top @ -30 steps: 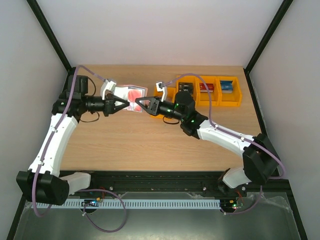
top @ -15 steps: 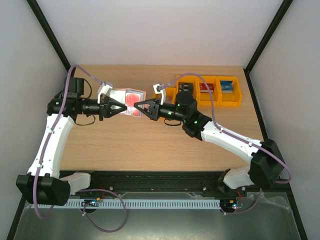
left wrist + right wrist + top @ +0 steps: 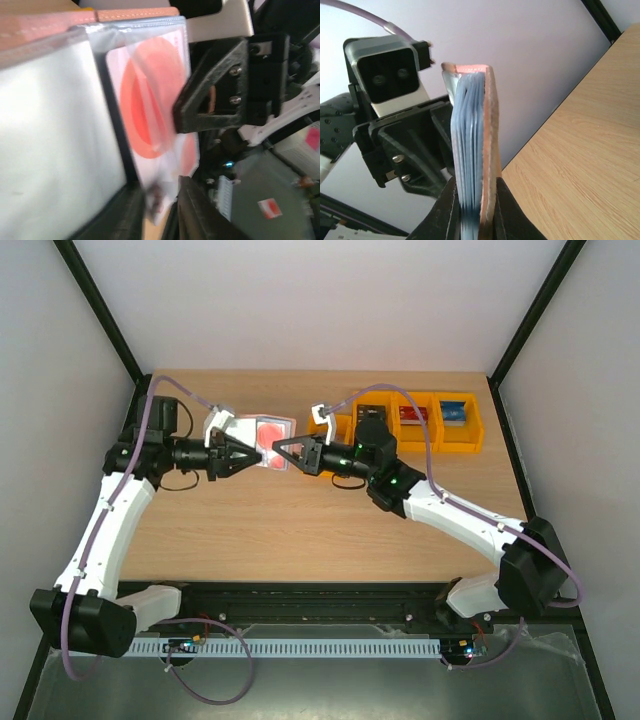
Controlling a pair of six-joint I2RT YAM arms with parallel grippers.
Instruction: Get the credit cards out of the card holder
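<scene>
Held up over the table [image 3: 300,530] between the two arms, the card holder [image 3: 262,428] sits clamped edge-on in the right gripper [image 3: 472,192], whose jaws are pressed against its two pinkish-brown covers from either side. The left gripper [image 3: 157,200] meets the holder from the opposite side. Its jaws stand a little apart around the lower corner of a clear sleeve, and whether they press on that sleeve cannot be told. In the left wrist view the holder lies spread open, with a red-and-white card [image 3: 150,110] inside the clear sleeve just beside the right gripper's black finger [image 3: 215,95]. The sleeve next to it shows only a pale blur, its contents impossible to make out. From the right wrist, a stack of blue-grey layers fills the gap between the covers, and single cards cannot be told apart there. The holder's lower end is hidden behind the jaws. Orange bins [image 3: 415,430] stand near the table's far edge, well apart from the holder.
</scene>
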